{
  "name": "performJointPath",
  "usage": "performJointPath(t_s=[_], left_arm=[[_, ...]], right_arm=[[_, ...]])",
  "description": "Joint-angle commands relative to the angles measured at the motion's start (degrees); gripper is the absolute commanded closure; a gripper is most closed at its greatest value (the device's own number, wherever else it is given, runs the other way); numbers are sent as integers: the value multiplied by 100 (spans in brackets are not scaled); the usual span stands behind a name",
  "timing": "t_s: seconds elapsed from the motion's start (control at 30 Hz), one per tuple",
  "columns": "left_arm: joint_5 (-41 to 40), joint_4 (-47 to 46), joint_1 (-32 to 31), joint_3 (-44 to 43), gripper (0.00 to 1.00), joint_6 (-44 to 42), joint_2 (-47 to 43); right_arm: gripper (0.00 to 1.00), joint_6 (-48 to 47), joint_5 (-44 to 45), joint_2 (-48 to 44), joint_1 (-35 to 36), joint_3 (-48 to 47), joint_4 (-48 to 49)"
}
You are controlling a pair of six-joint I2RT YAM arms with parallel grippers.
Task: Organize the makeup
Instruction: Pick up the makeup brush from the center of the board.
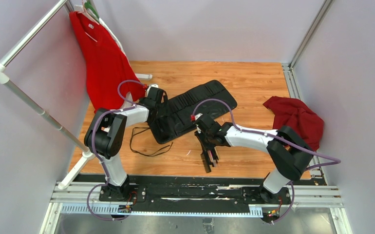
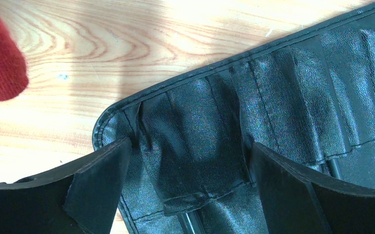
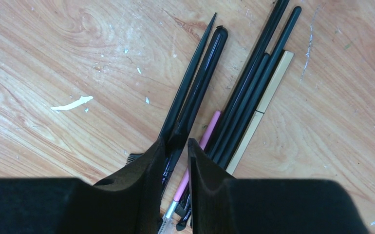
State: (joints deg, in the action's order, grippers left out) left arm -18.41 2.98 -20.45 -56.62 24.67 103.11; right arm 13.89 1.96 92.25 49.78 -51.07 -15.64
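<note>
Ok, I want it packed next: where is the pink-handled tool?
Right wrist view, lower centre: the pink-handled tool lies between the right gripper's fingers, against the long black handles.

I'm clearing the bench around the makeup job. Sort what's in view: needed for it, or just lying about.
For the job: brushes, slotted case.
Lying about: cord, red shirt on the rack, red cloth.

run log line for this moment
left gripper open over black fabric slotted case | right gripper astride thin black makeup tool, grip unclear
</note>
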Motion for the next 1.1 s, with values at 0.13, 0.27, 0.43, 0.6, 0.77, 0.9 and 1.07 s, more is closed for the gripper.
performJointPath(t_s=[0.13, 0.27, 0.43, 0.6, 0.77, 0.9, 1.07], left_arm=[[101, 230, 43, 143, 2, 65, 51], [111, 230, 41, 137, 2, 65, 55], [118, 222, 41, 142, 2, 57, 49], [119, 220, 41, 150, 2, 56, 44], [119, 223, 41, 143, 2, 56, 43], [119, 220, 41, 143, 2, 56, 46], [119, 225, 41, 142, 2, 58, 47]], right_arm=[[76, 78, 96, 83, -59, 76, -103], [76, 74, 201, -27, -58, 106, -189], [76, 66, 266, -84, -66, 121, -260], [76, 79, 262, -54, -74, 141, -268], [76, 128, 244, -36, -70, 205, -263], [77, 174, 198, -121, -68, 291, -232], [80, 255, 92, -3, -73, 358, -165]])
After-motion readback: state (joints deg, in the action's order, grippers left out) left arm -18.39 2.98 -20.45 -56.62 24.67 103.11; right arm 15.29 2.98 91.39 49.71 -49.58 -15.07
